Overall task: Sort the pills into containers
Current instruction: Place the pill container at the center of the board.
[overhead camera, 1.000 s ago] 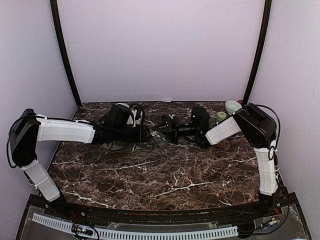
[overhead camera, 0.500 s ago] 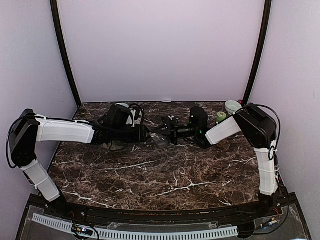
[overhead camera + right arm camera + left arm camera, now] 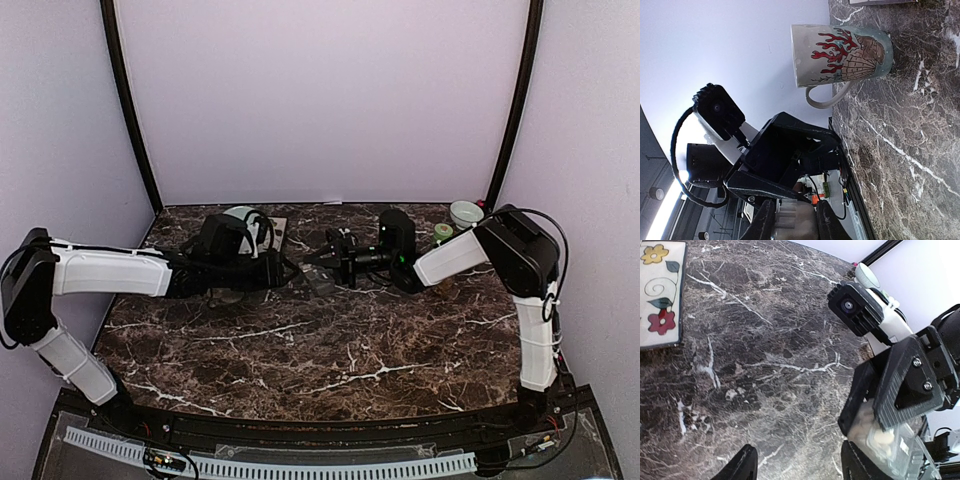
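My right gripper (image 3: pixel 320 260) is shut on a small clear plastic box and holds it above the table's middle back. In the right wrist view the box (image 3: pixel 791 216) sits between my fingers. My left gripper (image 3: pixel 284 268) is open and empty, just left of the box and facing it. In the left wrist view its fingertips (image 3: pixel 746 456) are wide apart, with the box to the right.
A white mug with red coral and a shell (image 3: pixel 840 49) stands behind the left arm (image 3: pixel 240 214). A flowered tile (image 3: pixel 659 295) lies beside it. A pale teal bowl (image 3: pixel 465 213) and a small green thing (image 3: pixel 443 233) are at the back right corner.
My left arm has drawn back slightly to the left, so its gripper has come a little away from the right gripper. The right gripper has kept the box and shifted slightly.
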Available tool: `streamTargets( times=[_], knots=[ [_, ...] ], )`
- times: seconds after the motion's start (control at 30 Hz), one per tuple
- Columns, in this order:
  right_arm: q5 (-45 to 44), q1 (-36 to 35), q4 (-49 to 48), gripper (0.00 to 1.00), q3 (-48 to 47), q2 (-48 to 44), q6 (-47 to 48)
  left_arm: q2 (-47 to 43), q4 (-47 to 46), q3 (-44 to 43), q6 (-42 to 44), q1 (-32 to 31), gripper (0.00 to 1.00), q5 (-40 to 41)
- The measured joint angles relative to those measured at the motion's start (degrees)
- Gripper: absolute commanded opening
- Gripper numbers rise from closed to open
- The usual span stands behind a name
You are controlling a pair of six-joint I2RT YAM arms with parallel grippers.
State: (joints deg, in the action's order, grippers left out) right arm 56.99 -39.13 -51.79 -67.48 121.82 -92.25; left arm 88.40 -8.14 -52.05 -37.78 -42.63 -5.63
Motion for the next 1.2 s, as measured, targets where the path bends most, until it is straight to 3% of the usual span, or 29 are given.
streamTargets(
  times=[0.4,0.43,0.5,0.83,1.2],
  knots=[
    [-1.29,0.0,0.33,0.23,0.42,-0.68,0.79,-5.16,-5.53,5.95,-6.03,0.0,0.69,-3.82],
    [-1.33,0.0,0.46,0.23,0.42,-0.7,0.92,-5.49,-6.01,6.23,-6.4,0.0,0.77,-3.98],
    [-1.55,0.0,0.87,0.23,0.61,-1.05,1.22,-6.12,-7.19,7.06,-7.19,0.0,0.79,-4.2],
    [-1.53,-0.02,2.19,0.23,2.36,-2.47,3.3,-6.62,-15.47,10.8,-18.27,0.0,0.74,-7.54],
    [-1.55,-0.68,2.51,0.24,2.36,-2.47,4.35,-1.77,-25.79,11.93,-29.53,0.11,0.58,-10.29]
  ],
)
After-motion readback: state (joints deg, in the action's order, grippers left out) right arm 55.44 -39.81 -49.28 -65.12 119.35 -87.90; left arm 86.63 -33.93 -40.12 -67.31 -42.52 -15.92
